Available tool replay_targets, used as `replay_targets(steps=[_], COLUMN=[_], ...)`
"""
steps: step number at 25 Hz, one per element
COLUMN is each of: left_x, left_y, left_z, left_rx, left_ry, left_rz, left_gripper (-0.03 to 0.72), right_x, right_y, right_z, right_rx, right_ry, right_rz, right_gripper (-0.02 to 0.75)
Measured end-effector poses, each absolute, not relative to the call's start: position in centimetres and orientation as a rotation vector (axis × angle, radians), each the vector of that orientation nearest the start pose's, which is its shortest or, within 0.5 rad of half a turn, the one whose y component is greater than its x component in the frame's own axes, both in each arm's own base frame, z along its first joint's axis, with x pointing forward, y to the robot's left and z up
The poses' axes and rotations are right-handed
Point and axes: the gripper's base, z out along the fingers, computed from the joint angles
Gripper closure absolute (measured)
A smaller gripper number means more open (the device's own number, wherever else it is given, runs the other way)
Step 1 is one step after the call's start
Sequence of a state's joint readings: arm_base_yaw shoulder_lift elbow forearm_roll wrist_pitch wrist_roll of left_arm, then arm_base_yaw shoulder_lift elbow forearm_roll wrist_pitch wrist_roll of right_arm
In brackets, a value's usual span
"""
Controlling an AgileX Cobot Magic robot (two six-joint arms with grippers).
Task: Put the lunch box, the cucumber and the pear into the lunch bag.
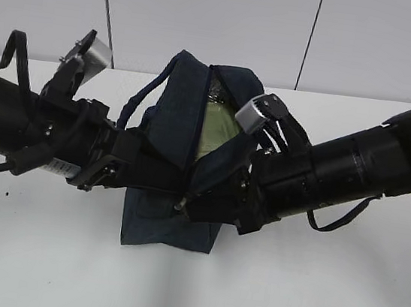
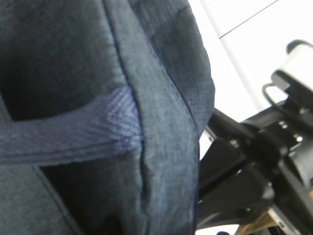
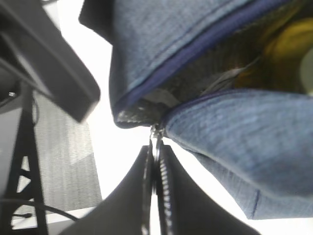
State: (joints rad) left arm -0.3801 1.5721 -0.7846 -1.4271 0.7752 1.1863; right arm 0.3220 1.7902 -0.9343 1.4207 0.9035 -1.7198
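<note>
The right claw (image 3: 154,161) is pinching the zipper pull (image 3: 155,133) at the bag (image 1: 178,157) mouth just beyond its tips, seemingly to close it over the lunch box (image 1: 216,128), while the left claw is part open.

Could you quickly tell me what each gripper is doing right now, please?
Left gripper: pressed against the lunch bag; part open.
Right gripper: shut on the zipper pull at the end of the bag's opening.

Unzipped navy lunch bag (image 1: 171,111), lunch box (image 1: 216,128) inside
</note>
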Motion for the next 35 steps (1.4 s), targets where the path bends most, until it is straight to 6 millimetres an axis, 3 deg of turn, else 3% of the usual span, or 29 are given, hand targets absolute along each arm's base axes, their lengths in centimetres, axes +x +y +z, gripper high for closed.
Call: replay_targets(steps=[6, 16, 24, 29, 32, 35], left_x=[24.4, 24.6, 24.2, 24.5, 24.8, 25.0], left_y=[-16.2, -14.7, -15.6, -16.5, -16.4, -16.3], left_z=[21.1, 20.9, 20.5, 18.8, 18.3, 18.2], left_rx=[0.643, 0.697, 0.748, 0.745, 0.725, 0.706], left_ry=[2.354, 2.374, 2.383, 2.439, 2.452, 2.452], left_rz=[-1.158, -1.157, -1.136, -1.083, -1.037, -1.003], left_gripper=[0.31, 0.207, 0.202, 0.202, 0.228, 0.33], right_x=[28.3, 27.3, 27.2, 27.3, 27.3, 27.4], right_y=[17.2, 17.0, 17.0, 17.0, 17.0, 17.0], right_z=[19.4, 22.4, 22.8, 23.0, 23.0, 23.0], right_rx=[-1.139, -1.169, -1.151, -1.118, -1.111, -1.105], right_ry=[2.012, 1.915, 1.908, 1.904, 1.904, 1.904], right_rz=[1.127, 1.114, 1.119, 1.133, 1.137, 1.137], right_gripper=[0.732, 0.732, 0.732, 0.732, 0.732, 0.732])
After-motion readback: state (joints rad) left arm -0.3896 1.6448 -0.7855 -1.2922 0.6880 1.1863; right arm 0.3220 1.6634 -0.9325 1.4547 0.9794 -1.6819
